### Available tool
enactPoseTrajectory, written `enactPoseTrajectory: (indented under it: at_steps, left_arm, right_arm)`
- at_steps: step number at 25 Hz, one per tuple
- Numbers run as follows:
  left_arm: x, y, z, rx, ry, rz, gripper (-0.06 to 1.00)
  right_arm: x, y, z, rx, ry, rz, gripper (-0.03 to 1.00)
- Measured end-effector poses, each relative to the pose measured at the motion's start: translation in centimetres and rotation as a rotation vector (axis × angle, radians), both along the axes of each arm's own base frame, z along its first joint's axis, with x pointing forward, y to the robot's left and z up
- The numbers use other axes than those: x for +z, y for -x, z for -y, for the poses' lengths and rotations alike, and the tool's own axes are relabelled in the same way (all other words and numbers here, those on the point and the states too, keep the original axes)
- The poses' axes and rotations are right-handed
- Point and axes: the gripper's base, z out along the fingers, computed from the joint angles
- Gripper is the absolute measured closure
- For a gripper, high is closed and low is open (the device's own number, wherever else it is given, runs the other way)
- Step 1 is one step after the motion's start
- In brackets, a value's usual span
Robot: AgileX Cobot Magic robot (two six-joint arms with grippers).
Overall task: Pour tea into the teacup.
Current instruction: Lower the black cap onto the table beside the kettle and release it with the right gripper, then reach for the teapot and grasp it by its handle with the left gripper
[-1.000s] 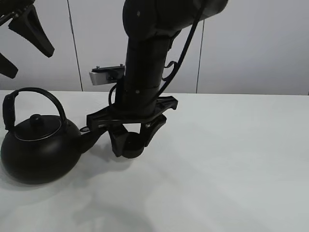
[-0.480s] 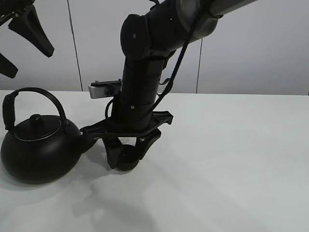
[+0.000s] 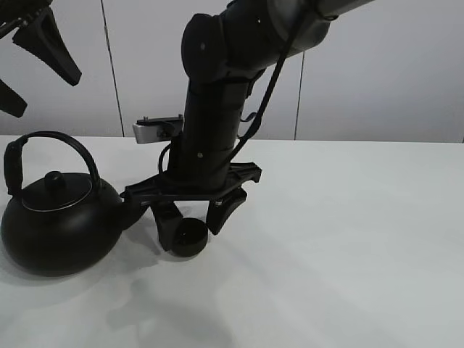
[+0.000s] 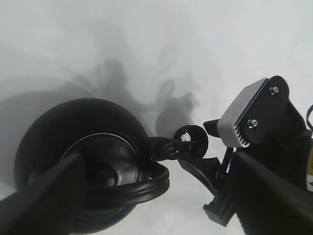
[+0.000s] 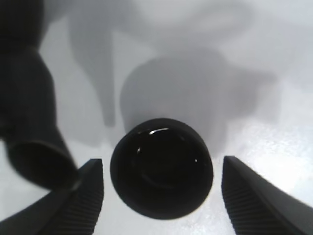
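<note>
- Right wrist view: right gripper [image 5: 161, 196] has its jaws spread wide, one ribbed finger [image 5: 83, 198] on each side of the teacup [image 5: 161, 166]. Bare table shows between cup and each finger, so nothing is gripped.
- Teacup is small, round, black and upright. Its inside is dark with a few glints; I cannot tell whether it holds liquid.
- Exterior high view: right gripper [image 3: 193, 226] points down, straddling the teacup [image 3: 188, 238], which sits on the white table [image 3: 348, 254] left of centre.
- Right arm [image 3: 214, 109] rises steeply from the gripper and runs out of frame at upper right. A pale grey camera block [image 3: 156, 129] is mounted on its wrist.
- Black kettle [image 3: 61, 225] stands upright just left of the cup, at the table's left edge. Its arched handle [image 3: 54, 136] is up and its lid knob [image 3: 53, 179] on top. The spout [image 3: 134, 210] points right toward the cup, partly hidden behind the gripper.
- Left wrist view: left gripper [image 4: 157, 160] has its jaws apart and holds nothing. It hangs well above the kettle [image 4: 83, 147], looking down on the lid.
- Exterior high view: the left gripper's dark fingers [image 3: 51, 43] show at far upper left, clear of the handle.
- Grey wall panels [image 3: 377, 72] stand behind the table.
</note>
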Motion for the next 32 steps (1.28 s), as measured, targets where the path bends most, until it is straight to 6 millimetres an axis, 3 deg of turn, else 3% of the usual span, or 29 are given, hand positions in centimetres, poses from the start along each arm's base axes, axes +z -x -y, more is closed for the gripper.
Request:
enactPoseTrajectory:
  at_steps: [8,15,19,25,29,32]
  left_arm:
    - [0.0,0.0,0.0,0.000,0.000,0.001,0.37]
    - [0.0,0.0,0.0,0.000,0.000,0.001,0.37]
    - [0.0,0.0,0.0,0.000,0.000,0.001,0.37]
    - [0.0,0.0,0.0,0.000,0.000,0.001,0.37]
    - [0.0,0.0,0.0,0.000,0.000,0.001,0.37]
    - [0.0,0.0,0.0,0.000,0.000,0.001,0.37]
  right_arm:
    - [2.8,-0.4,1.4,-0.014,0.001,0.027,0.49]
    - [6.2,-2.6,5.5,-0.098,0.003,0.108,0.49]
    - [7.6,-4.9,10.5,-0.203,0.035,0.148,0.49]
    - [11.3,-6.9,20.2,-0.361,0.074,0.215,0.49]
    - [15.9,-5.6,26.5,-0.474,0.088,0.262,0.49]
    - [20.3,-3.0,30.8,-0.563,0.095,0.328,0.49]
